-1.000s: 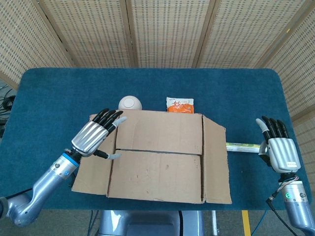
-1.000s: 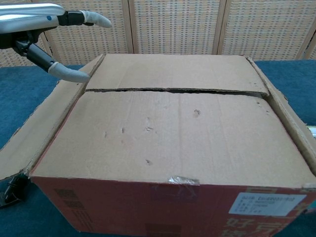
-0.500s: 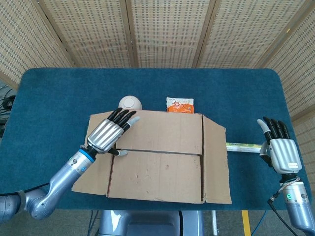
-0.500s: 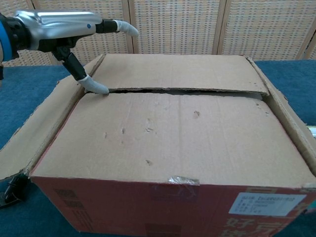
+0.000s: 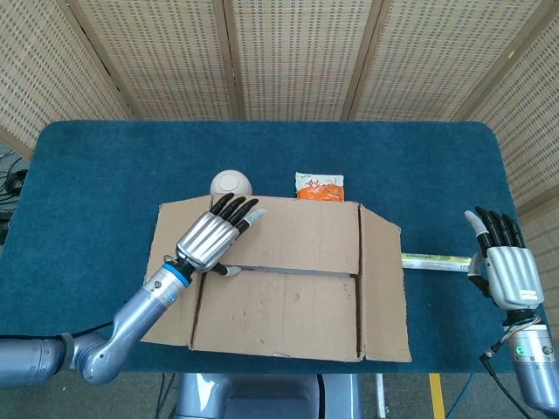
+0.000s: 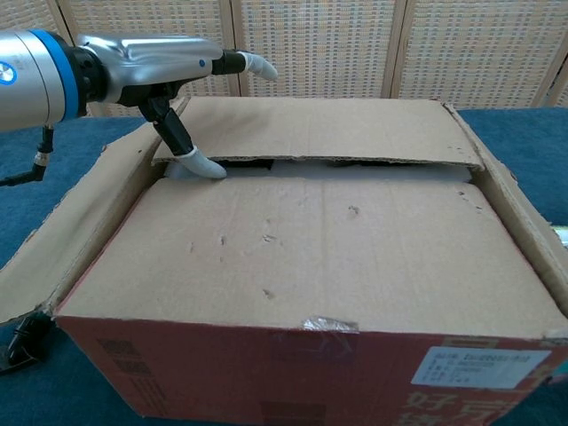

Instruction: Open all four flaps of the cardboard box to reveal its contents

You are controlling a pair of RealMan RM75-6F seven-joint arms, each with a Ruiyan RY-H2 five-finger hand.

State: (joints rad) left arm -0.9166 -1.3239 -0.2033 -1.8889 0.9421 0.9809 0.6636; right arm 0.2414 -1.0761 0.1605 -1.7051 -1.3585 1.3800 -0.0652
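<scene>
The cardboard box (image 5: 288,279) (image 6: 311,257) sits at the table's near middle. Its left flap (image 5: 170,271) and right flap (image 5: 384,288) are folded outward. The far flap (image 6: 319,129) and near flap (image 6: 302,248) still cover the top, with a dark gap along their seam. My left hand (image 5: 210,240) (image 6: 155,62) lies flat over the far flap's left end, fingers spread, while its thumb (image 6: 200,164) hooks under that flap's edge at the seam. My right hand (image 5: 505,266) hovers open to the right of the box, touching nothing.
A white round object (image 5: 231,183) and an orange packet (image 5: 320,186) lie just behind the box. A thin yellow-green strip (image 5: 432,260) lies on the blue cloth between the box and my right hand. Wicker screens stand behind the table.
My left hand has moved right from the left flap onto the far flap, and its thumb has slipped into the seam. The far flap's edge has lifted slightly. My right hand barely moved.
</scene>
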